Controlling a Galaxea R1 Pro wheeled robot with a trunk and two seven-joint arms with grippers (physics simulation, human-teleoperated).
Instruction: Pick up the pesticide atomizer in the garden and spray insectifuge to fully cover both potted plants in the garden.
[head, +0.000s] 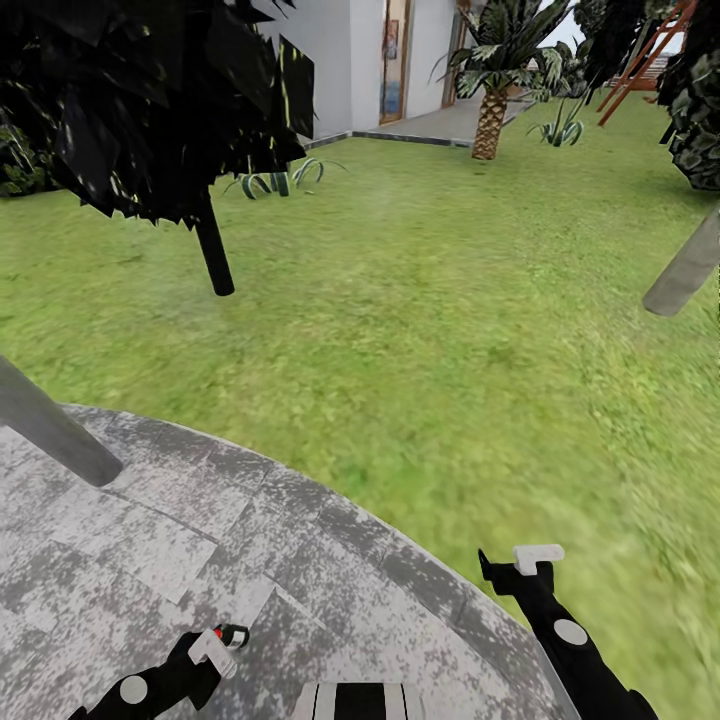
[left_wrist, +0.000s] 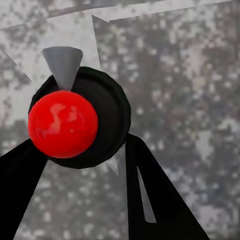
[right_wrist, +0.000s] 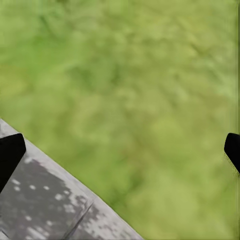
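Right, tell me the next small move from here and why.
Probably roll forward off the patio onto the lawn towards the low leafy plant ahead. The left gripper is already shut on the sprayer, and the right gripper hangs open over the patio's edge.

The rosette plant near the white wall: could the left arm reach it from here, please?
Probably not: the rosette plant sits far across the lawn, while the left gripper hangs over the patio.

Mottled grey patio (head: 200, 520) meets green lawn (head: 420, 300); the atomizer (left_wrist: 80, 122) shows a glossy red top on black.
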